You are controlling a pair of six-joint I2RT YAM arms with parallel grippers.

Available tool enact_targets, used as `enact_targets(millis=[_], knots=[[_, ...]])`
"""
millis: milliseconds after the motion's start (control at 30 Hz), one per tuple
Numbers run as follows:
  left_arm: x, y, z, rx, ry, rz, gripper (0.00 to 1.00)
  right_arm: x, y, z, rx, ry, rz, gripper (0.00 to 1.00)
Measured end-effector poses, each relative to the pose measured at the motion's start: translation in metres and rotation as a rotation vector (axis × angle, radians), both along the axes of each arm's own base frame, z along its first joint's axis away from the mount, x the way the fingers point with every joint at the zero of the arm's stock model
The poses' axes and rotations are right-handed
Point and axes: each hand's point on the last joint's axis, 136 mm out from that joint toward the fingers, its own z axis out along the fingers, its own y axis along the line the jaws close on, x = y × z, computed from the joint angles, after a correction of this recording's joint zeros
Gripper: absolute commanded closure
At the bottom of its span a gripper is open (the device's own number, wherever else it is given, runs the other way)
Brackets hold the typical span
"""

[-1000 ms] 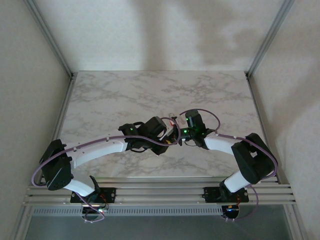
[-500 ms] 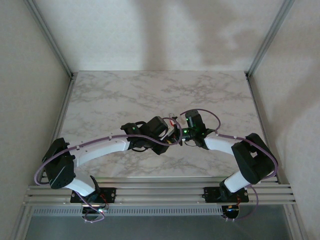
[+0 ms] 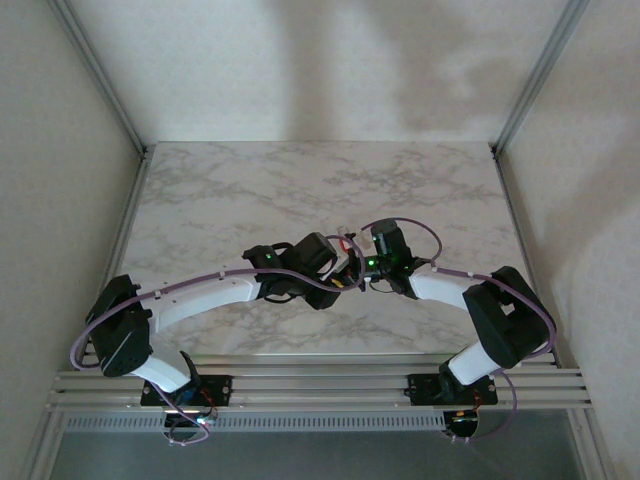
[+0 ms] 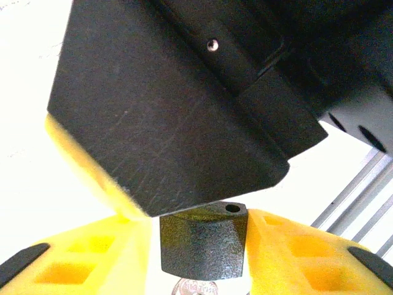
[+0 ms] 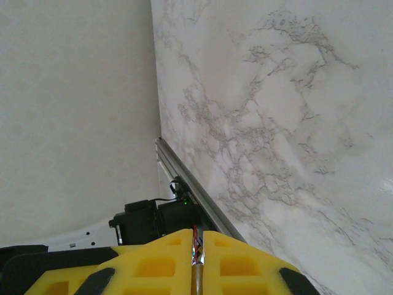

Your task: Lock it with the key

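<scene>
A dark, textured key head (image 4: 202,243) with a small hole near its top edge sits upright between two yellow fingers (image 4: 92,258) of the left hand (image 4: 202,261). Below the head is a sliver of silver metal (image 4: 195,286), probably the ring or the start of the blade. The right-side finger lies against the head, and a thin bright gap shows on the other side. It cannot be told whether this hand is gripping the key or letting it go.

Just above the key looms a large black block (image 4: 172,104), close enough to hide the top of the key. It may be the lock body or part of the other arm; the view is too tight to say.

From overhead, both hands meet nose to nose at the middle of the marble bench (image 3: 250,190). That fits one steadying the lock while the other works the key.

The right hand (image 5: 197,233) is clenched, its yellow fingers pinching a thin reddish sliver (image 5: 196,252) whose owner cannot be made out.

The step in hand may be letting go of the key. The risk is the key slipping if the left grip opens.
</scene>
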Motion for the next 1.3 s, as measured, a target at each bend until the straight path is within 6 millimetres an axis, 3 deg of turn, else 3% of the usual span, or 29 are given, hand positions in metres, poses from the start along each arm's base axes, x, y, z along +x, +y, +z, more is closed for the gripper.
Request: enact_targets(millis=[333,367,400,567,800,967,1200,1300], knots=[[0.002,0.002,0.000,0.011,-0.012,0.002,0.53,0.000,-0.001,-0.002,-0.009,-0.001,-0.003,1.00],[0.002,0.003,0.002,0.011,-0.015,0.003,0.43,0.000,-0.001,-0.002,-0.009,-0.002,-0.003,1.00],[0.003,0.003,0.004,0.010,-0.022,0.006,0.02,0.000,-0.001,-0.002,-0.010,-0.003,-0.003,1.00],[0.004,0.007,0.023,-0.020,-0.066,0.011,0.00,0.002,-0.003,-0.004,-0.018,0.003,-0.010,1.00],[0.002,0.017,0.075,-0.147,-0.168,0.035,0.00,0.005,-0.007,-0.006,-0.028,-0.001,-0.033,1.00],[0.000,0.039,0.102,-0.258,-0.245,0.144,0.00,0.007,-0.009,-0.002,-0.026,-0.018,-0.043,1.00],[-0.018,0.070,0.123,-0.622,-0.239,0.344,0.00,0.014,-0.018,0.009,-0.026,-0.084,-0.094,1.00],[-0.028,0.073,0.119,-0.806,-0.169,0.400,0.00,0.016,-0.021,0.016,-0.027,-0.126,-0.116,1.00]])
